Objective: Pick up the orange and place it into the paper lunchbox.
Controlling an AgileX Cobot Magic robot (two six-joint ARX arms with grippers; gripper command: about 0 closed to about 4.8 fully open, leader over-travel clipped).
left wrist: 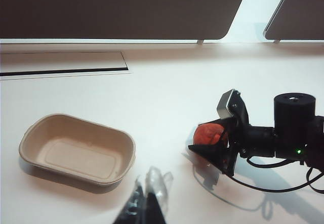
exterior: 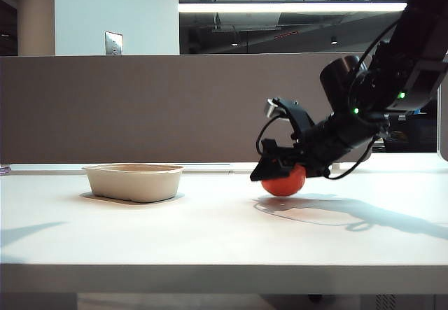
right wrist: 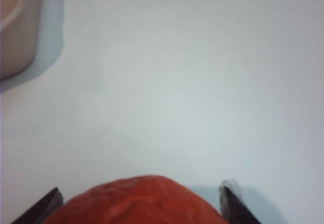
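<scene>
Two fingers of our right gripper [right wrist: 139, 204] straddle orange [exterior: 283, 180] on table [exterior: 210, 233], jaws closed on it. Lunchbox [exterior: 133, 182] sits well apart toward left edge. Our left gripper [left wrist: 147, 198] hovers near lunchbox; its jaws are shut and empty.

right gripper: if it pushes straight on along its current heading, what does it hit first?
The orange, already held between the right gripper's fingers. Beyond it comes the white table; the paper lunchbox seems off to one side, though depth is unclear.
</scene>
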